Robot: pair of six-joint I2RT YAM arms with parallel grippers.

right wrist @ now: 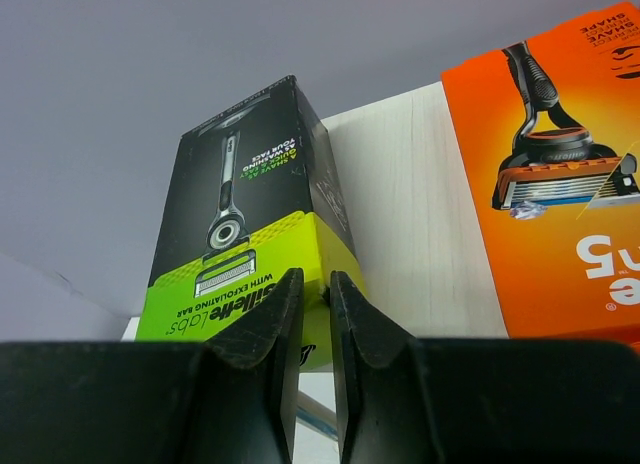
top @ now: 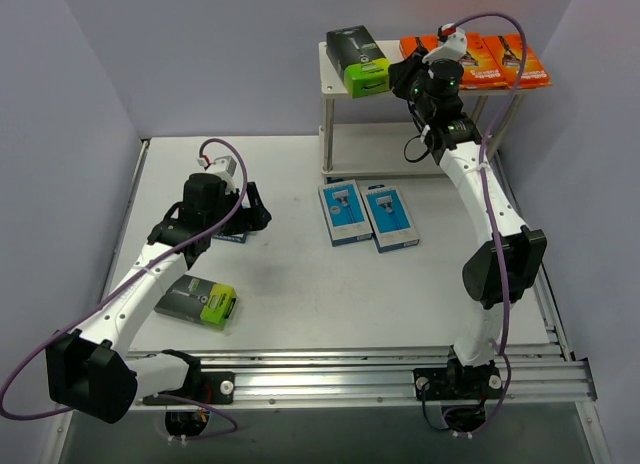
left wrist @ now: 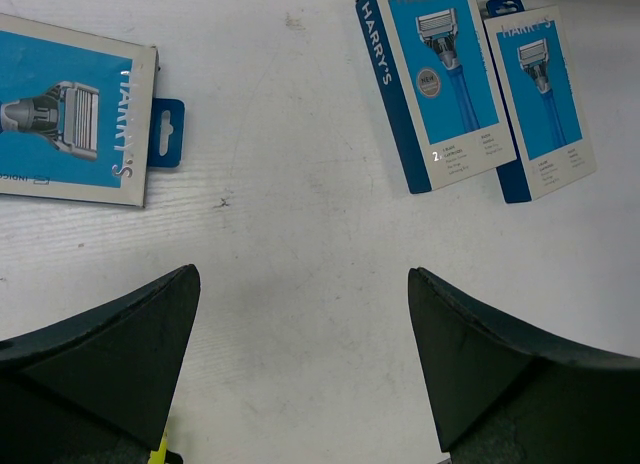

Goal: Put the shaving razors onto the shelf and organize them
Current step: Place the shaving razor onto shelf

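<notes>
Table point(top: 300, 284): white top, lavender walls on three sides; the shelf point(top: 330, 79) stands at the far side, right of centre.
Done: the top board carries one black/lime pack point(right wrist: 250, 214) at its left end and orange packs point(top: 500, 64) at its right end. They look like three, one partly hidden by the right arm.
To do: two blue packs lie side by side mid-table point(left wrist: 445, 84) point(left wrist: 545, 99), a third blue pack point(left wrist: 70, 119) lies off to the left, and a second black/lime pack point(top: 200, 302) lies near the left arm. All are flat on the table.
Progress: roughly half in, by my count. Four packs are yet to go up, and final ordering is not judged.
Right claw point(right wrist: 315, 284): over the top board, jaws nearly together, the black/lime pack's near corner pinched between the tips.
Left claw point(left wrist: 302, 274): spread wide, holding nothing, above bare table between the lone blue pack and the pair.
Blue pack text: "HARRY'S" on face and spine; small print unreadable.
Black/lime pack text: "Gillette Labs", "WITH EXFOLIATING BAR", seen upside down.
Orange pack text: large "5", razor picture; brand not readable.
</notes>
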